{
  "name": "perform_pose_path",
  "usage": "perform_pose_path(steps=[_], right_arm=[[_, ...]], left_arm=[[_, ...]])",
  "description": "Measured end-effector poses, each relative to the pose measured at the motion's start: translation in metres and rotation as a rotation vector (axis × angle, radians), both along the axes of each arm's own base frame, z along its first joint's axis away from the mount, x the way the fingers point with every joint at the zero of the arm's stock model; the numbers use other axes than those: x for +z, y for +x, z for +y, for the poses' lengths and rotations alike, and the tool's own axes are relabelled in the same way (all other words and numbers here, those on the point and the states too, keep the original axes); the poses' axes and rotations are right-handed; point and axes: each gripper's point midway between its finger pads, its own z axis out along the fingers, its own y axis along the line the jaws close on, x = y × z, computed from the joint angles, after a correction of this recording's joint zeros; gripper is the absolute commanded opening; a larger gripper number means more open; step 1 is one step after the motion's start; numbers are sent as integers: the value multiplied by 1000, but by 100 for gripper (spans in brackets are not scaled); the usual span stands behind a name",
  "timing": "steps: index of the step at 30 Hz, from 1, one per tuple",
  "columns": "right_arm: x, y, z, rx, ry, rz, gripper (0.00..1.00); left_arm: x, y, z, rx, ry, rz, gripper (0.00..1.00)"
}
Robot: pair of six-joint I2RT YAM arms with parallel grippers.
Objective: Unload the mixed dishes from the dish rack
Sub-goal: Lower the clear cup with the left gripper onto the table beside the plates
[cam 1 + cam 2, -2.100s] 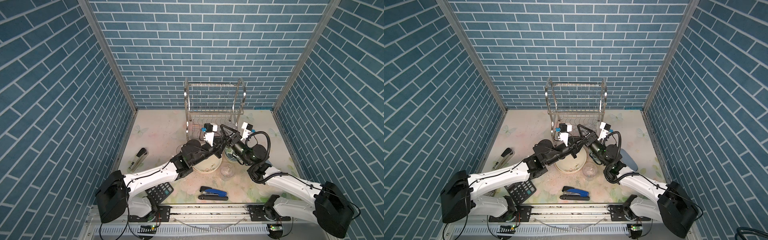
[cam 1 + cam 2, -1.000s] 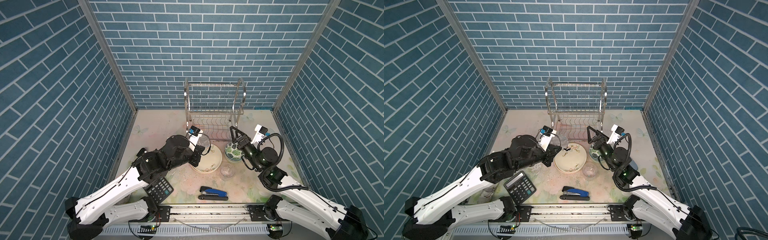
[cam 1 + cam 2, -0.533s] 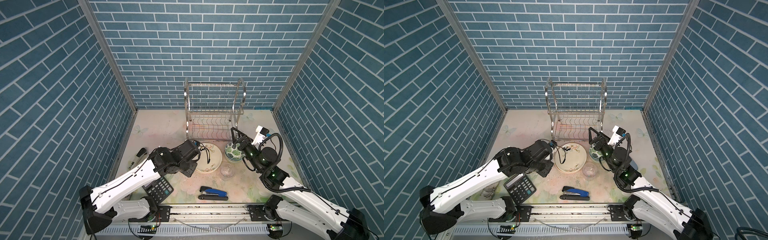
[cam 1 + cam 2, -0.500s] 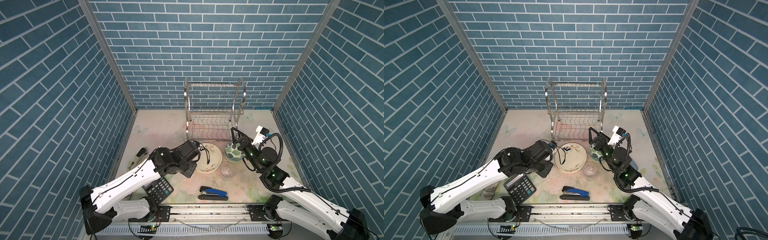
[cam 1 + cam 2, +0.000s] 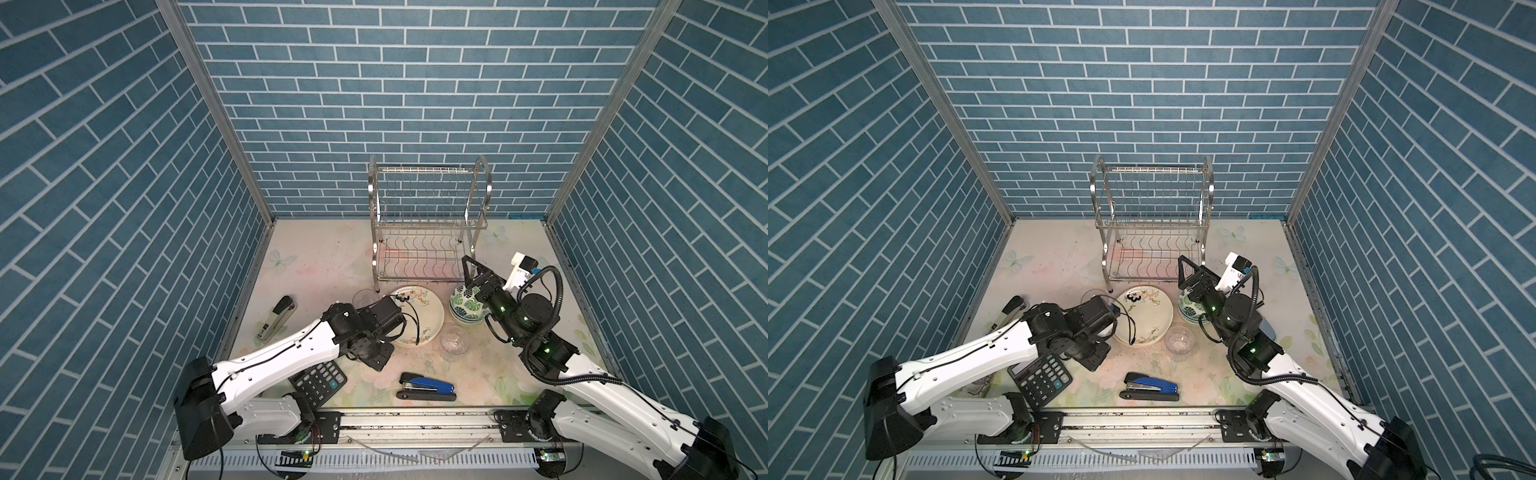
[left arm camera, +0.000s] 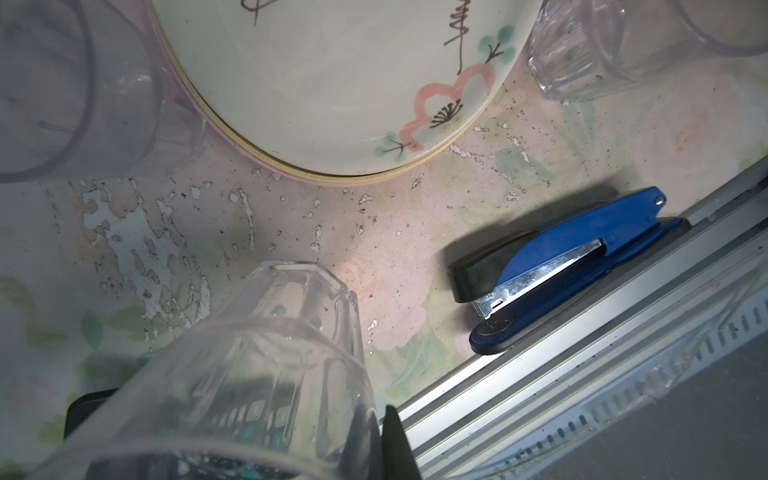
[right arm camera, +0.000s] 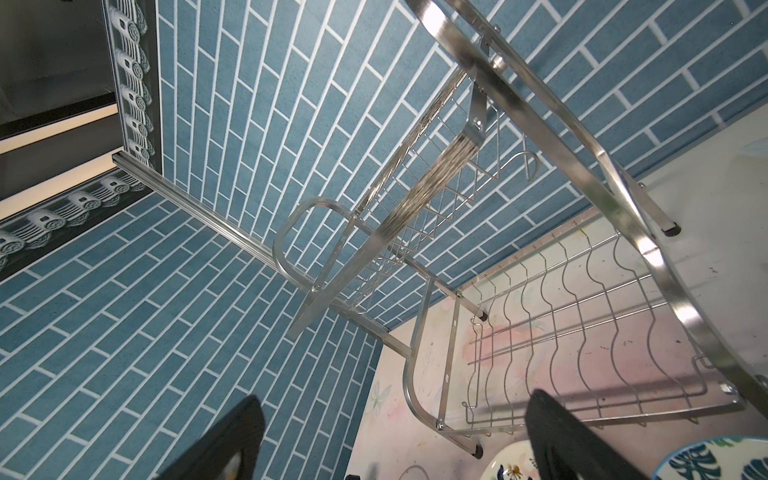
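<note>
The dish rack (image 5: 428, 232) (image 7: 540, 291) stands at the back with both wire shelves bare. My left gripper (image 6: 380, 415) is shut on the rim of a clear tumbler (image 6: 257, 353), held low over the mat beside the calculator; in both top views the wrist (image 5: 365, 332) hides the glass. In front of the rack lies a stack of plates with the cream floral plate (image 5: 419, 316) (image 6: 332, 83) on top. A second tumbler (image 5: 365, 297) and a third (image 5: 454, 341) flank the stack. My right gripper (image 5: 471, 270) (image 7: 392, 399) hangs open and empty above the green-leaf bowl (image 5: 465, 305).
A black calculator (image 5: 318, 380) and a blue stapler (image 5: 428, 386) (image 6: 573, 257) lie near the front rail (image 5: 415, 415). A grey stapler (image 5: 276, 318) rests by the left wall. Tiled walls close in on three sides.
Both grippers have drawn back from the rack's lower shelf. The left arm carried the tumbler left and down toward the calculator. The right gripper shifted right over the bowl and has since stayed still.
</note>
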Motion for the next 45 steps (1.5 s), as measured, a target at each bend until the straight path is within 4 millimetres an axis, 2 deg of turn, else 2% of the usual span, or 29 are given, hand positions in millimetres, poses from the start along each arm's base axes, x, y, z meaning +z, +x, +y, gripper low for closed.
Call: perform_pose_path(steps=[6, 11, 20, 27, 37, 41, 45], right_arm=[[0, 1, -1, -5, 0, 0, 98], [0, 1, -1, -7, 0, 0, 98], [-2, 2, -1, -10, -3, 5, 98], [-2, 3, -3, -19, -2, 4, 98], [-4, 4, -5, -28, -5, 8, 99], [-8, 5, -6, -30, -9, 13, 98], [-8, 5, -7, -32, -10, 14, 99]], left_arm=[[-25, 4, -7, -4, 36, 30, 0], [-38, 8, -13, -13, 50, 35, 0], [-53, 13, -20, -39, 72, 41, 0], [-54, 15, -22, -56, 82, 42, 0], [-63, 22, -26, -61, 103, 31, 30], [-63, 23, -27, -62, 101, 27, 50], [-59, 24, -29, -57, 93, 20, 56]])
